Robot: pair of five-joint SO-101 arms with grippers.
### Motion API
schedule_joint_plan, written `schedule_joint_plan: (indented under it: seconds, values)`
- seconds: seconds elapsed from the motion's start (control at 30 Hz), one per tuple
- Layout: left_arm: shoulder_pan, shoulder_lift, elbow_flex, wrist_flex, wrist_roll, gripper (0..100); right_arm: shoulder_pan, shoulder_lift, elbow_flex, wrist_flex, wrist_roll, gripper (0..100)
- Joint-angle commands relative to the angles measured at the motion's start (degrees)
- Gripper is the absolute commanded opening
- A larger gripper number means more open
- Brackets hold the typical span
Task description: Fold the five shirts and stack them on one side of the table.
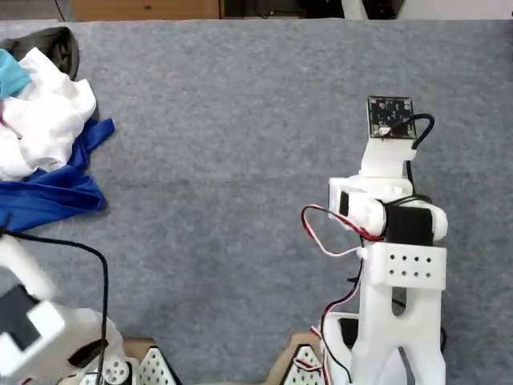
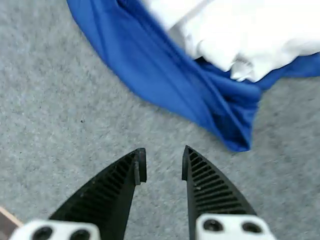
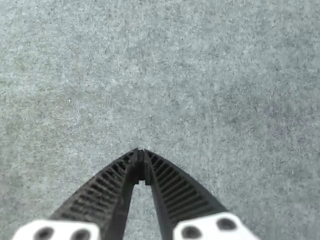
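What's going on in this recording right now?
The shirts sit crumpled together at one edge of the grey table, a white shirt on top of a blue shirt; none looks folded. The left pincer is open just short of the blue shirt, holding nothing. The right pincer is shut over bare table, away from the shirts.

Pile of shirts (image 1: 40, 136) hard against the surface's (image 1: 240, 160) left edge, and the frame slices it off. White shirt (image 1: 48, 112) on top, burying most of the blue shirt (image 1: 56, 196). Teal shirt (image 1: 12, 74): just 1 scrap at the border. Dark shirt (image 1: 60, 40) half tucked behind the white. Counting 5? Can't tell from here. Left arm (image 1: 48, 333) clipped by the bottom corner, and the white shirt's folds blur in the left wrist view.
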Motion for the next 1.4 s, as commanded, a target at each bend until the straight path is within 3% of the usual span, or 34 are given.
schedule_joint_plan:
  seconds: [0.0, 0.37, 0.53, 0.8, 1.03, 1.17, 1.37]
  values:
    - [-3.0, 7.4, -1.8, -0.1, -2.5, 14, 1.0, -1.2, 0.0, -0.2, 0.1, 0.7]
    - [-5.2, 32.7, -27.3, -0.6, -3.0, 17, -7.3, -1.2, 0.1, -0.1, -0.3, 0.7]
    - [-4.4, 42.5, -36.7, -0.6, 2.3, 26, -8.0, -1.2, 2.7, -0.2, -0.3, 0.7]
    - [-2.7, 55.2, -48.7, -0.6, 4.4, 27, -8.0, -1.2, 3.8, -2.1, -0.3, 0.7]
    - [-2.9, 63.7, -54.5, -0.2, 5.1, 14, -8.0, -1.2, 3.8, -3.1, -0.3, 0.7]
    - [-3.1, 64.9, -54.4, -0.1, 5.2, 2, -8.0, -1.2, 3.8, -3.1, -0.3, 0.7]
    - [-3.9, 62.8, -54.8, 0.7, 5.4, 2, -7.9, -1.2, 3.8, -3.1, -0.3, 0.7]
